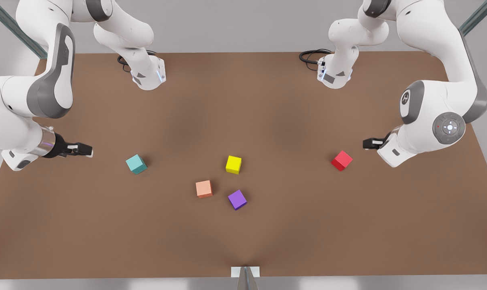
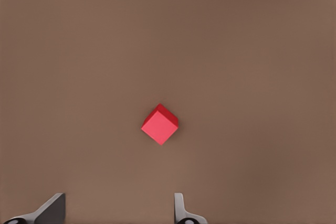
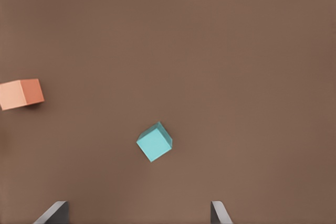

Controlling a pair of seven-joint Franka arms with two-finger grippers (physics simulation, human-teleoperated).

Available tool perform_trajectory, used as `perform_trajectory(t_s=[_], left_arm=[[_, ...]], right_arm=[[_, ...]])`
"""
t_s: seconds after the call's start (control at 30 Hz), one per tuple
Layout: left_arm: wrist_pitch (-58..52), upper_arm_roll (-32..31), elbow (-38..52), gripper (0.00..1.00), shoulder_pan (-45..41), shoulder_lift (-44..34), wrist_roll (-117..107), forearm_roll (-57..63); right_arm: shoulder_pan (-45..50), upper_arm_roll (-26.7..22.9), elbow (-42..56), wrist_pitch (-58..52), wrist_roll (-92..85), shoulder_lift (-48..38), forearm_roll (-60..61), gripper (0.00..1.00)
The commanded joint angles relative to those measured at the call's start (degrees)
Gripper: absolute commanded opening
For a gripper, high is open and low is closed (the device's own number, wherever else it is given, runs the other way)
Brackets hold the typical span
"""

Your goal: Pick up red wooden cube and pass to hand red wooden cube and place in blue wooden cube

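Yellow (image 1: 233, 164), salmon (image 1: 204, 189), purple cubes (image 1: 237, 199)

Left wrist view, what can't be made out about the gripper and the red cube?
- Left gripper: the left wrist view's lower edge cuts off its fingers below the spread tips.
- Front view: its own arm hides most of that gripper.
- Red wooden cube: its underside and far faces, hidden by the cube itself.

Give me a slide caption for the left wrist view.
Open left gripper above the red wooden cube on the table.
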Motion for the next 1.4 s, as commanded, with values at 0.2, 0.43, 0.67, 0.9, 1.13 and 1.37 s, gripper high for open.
perform_trajectory(t_s=[0.2,0.43,0.67,0.9,1.13,1.37], left_arm=[[27.8,2.8,-19.9,1.0,-0.2,4.3,-16.5,-1.6],[43.4,3.1,-32.2,1.0,0.3,5.3,-40.5,-7.4],[45.5,4.6,-35.5,1.0,0.9,5.9,-50.9,-7.5],[50.4,4.6,-39.2,1.0,0.6,5.5,-52.5,-12.3],[51.4,4.3,-39.3,1.0,0.4,6.9,-48.9,-12.2],[52.1,4.3,-40.8,1.0,0.3,7.5,-43.1,-12.2]], right_arm=[[0.0,0.0,-0.1,1.0,1.7,0.0,0.3,1.0],[0.1,0.1,-0.3,0.8,1.6,0.1,-0.1,1.0],[0.1,0.1,-0.2,0.8,1.5,0.1,-0.1,1.0],[0.1,0.1,-0.3,0.7,1.1,0.1,0.1,1.0],[0.1,0.1,-0.4,0.7,1.1,0.2,0.0,1.0],[0.1,0.1,-0.5,0.6,0.9,0.2,0.1,1.0]])
